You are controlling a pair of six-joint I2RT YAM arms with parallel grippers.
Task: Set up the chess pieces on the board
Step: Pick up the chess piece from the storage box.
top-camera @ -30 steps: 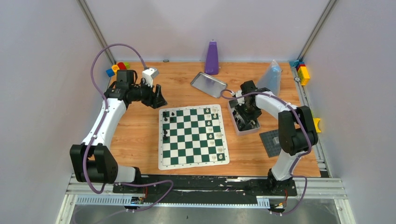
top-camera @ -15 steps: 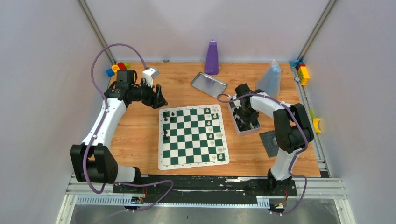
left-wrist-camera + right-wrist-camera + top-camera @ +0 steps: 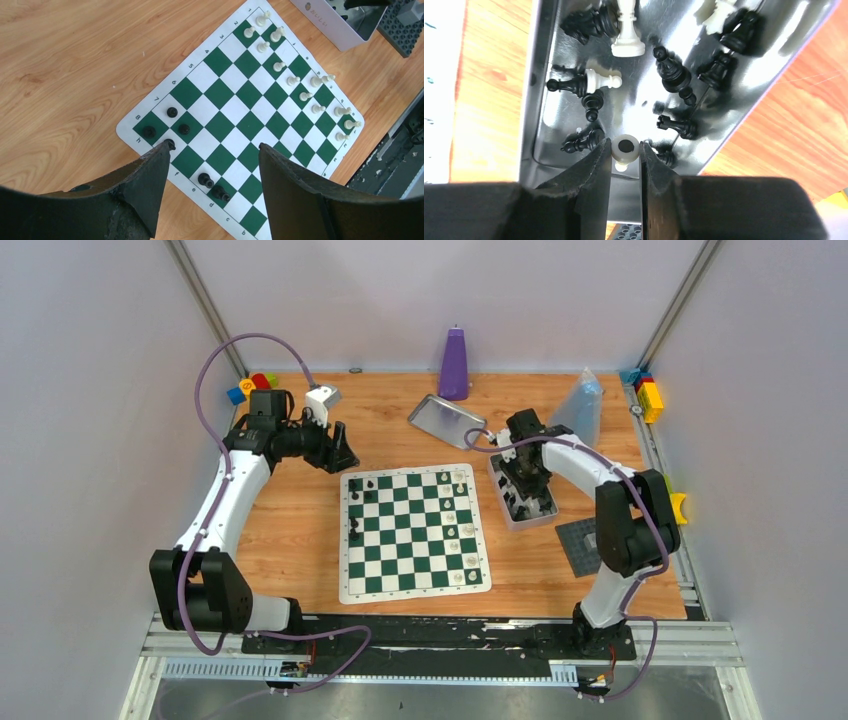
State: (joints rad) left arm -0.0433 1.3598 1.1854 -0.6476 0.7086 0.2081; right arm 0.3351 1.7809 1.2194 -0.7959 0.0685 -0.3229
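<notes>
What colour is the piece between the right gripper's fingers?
Cream-white chess piece, dark spot on its base; clearest in the right wrist view.

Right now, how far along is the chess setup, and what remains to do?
Partly done. About a dozen white pieces stand along one side of the board, and a few black pieces on the opposite side. In hand: the right gripper pinches a white piece inside the tin; the left gripper hangs open over the board, empty. Left: the loose pieces in the tin, mostly black.
</notes>
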